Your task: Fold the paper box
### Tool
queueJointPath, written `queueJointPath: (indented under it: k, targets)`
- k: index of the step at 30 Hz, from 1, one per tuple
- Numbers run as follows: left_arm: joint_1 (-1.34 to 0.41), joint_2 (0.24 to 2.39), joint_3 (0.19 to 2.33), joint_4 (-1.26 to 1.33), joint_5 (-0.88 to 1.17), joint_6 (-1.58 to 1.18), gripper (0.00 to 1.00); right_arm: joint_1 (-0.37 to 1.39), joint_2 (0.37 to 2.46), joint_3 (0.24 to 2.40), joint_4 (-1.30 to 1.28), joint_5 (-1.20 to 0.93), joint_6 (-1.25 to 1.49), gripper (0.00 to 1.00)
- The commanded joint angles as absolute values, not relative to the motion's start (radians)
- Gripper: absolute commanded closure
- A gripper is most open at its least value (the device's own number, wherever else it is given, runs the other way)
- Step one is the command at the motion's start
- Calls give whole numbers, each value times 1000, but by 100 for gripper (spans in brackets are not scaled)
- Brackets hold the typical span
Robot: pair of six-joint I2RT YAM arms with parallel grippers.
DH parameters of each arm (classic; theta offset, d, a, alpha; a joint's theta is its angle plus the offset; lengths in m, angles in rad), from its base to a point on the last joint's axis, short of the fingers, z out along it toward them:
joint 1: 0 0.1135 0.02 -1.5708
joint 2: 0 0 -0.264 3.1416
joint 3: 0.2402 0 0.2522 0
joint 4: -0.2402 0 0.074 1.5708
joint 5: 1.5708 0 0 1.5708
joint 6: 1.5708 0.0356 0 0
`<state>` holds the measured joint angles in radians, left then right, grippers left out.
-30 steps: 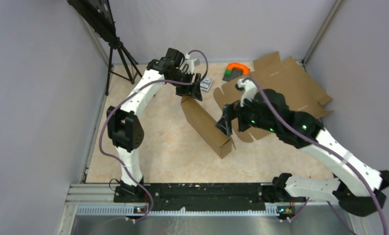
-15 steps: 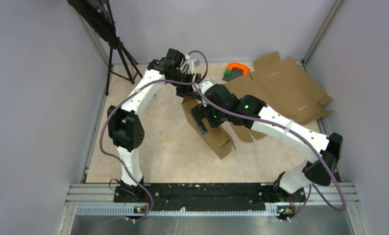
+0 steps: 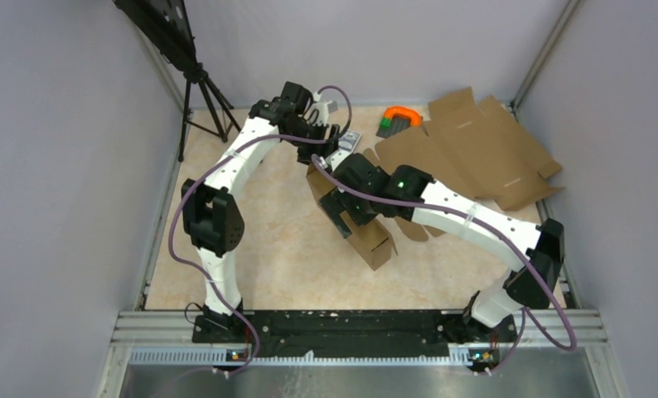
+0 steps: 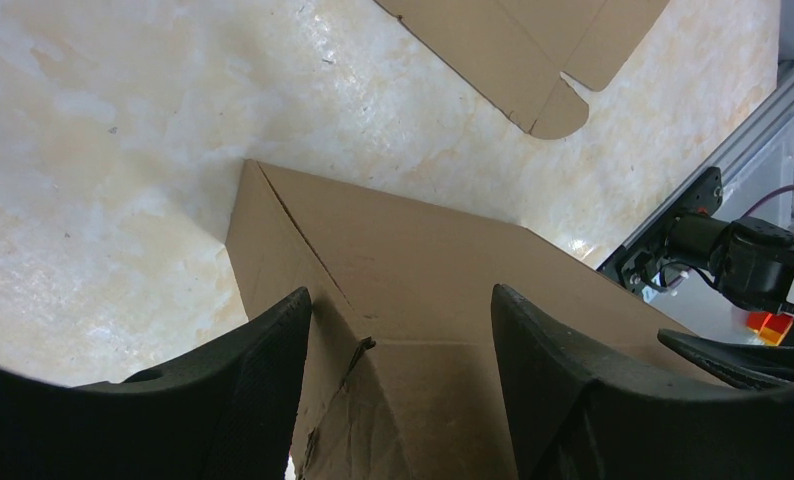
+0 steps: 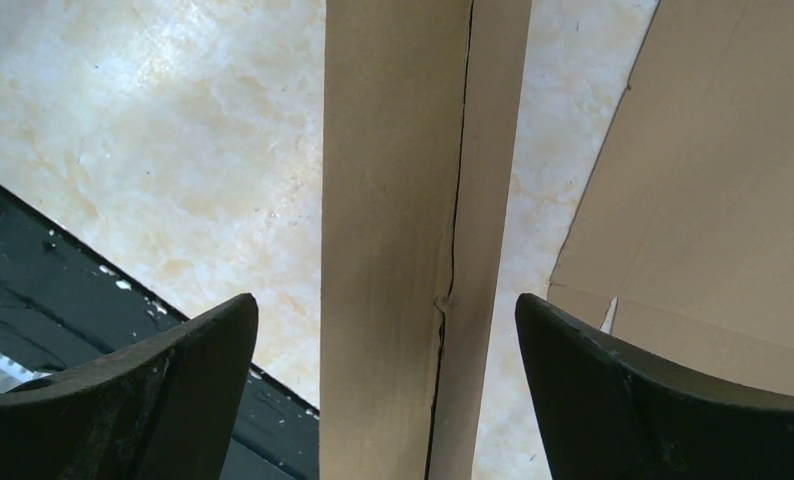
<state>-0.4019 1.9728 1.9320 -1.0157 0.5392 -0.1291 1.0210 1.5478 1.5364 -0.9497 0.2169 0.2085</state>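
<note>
The paper box (image 3: 369, 236) is a brown cardboard mailer standing on its long narrow edge, running diagonally across the table. My left gripper (image 3: 324, 154) is at its far end. In the left wrist view, cardboard (image 4: 413, 250) fills the gap between both fingers, so that gripper (image 4: 401, 300) is shut on the box's end. My right gripper (image 3: 349, 212) hovers over the middle of the box. In the right wrist view, the box's narrow top face (image 5: 393, 200) shows a seam. The right gripper (image 5: 385, 305) is open astride that face, with a gap on each side.
A second brown cardboard blank (image 3: 475, 157) lies flat at the back right, close beside the box (image 5: 713, 180). An orange and green object (image 3: 400, 118) and a small grey card pack (image 3: 350, 139) sit near the back wall. A black tripod (image 3: 201, 91) stands at the back left.
My right arm swung left from beside the flat sheet to above the middle of the box, fingers wide apart. The left gripper and the box stayed put.
</note>
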Motion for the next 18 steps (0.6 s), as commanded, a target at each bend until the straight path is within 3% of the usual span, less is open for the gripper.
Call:
queueJointPath:
  k: [1, 4, 10, 18]
  targets:
    - [-408, 1984, 1968, -1024, 548, -134, 33, 1037, 1569, 1530, -969, 249, 195, 1]
    - [-408, 1986, 1970, -1027, 544, -133, 33, 1037, 1581, 1516, -966, 249, 196, 1]
    - [-407, 1985, 1989, -1035, 529, -143, 32, 1038, 1580, 1492, -962, 253, 197, 12]
    - [-360, 1907, 2001, -1009, 448, -168, 23, 1037, 1499, 1441, -949, 235, 206, 23]
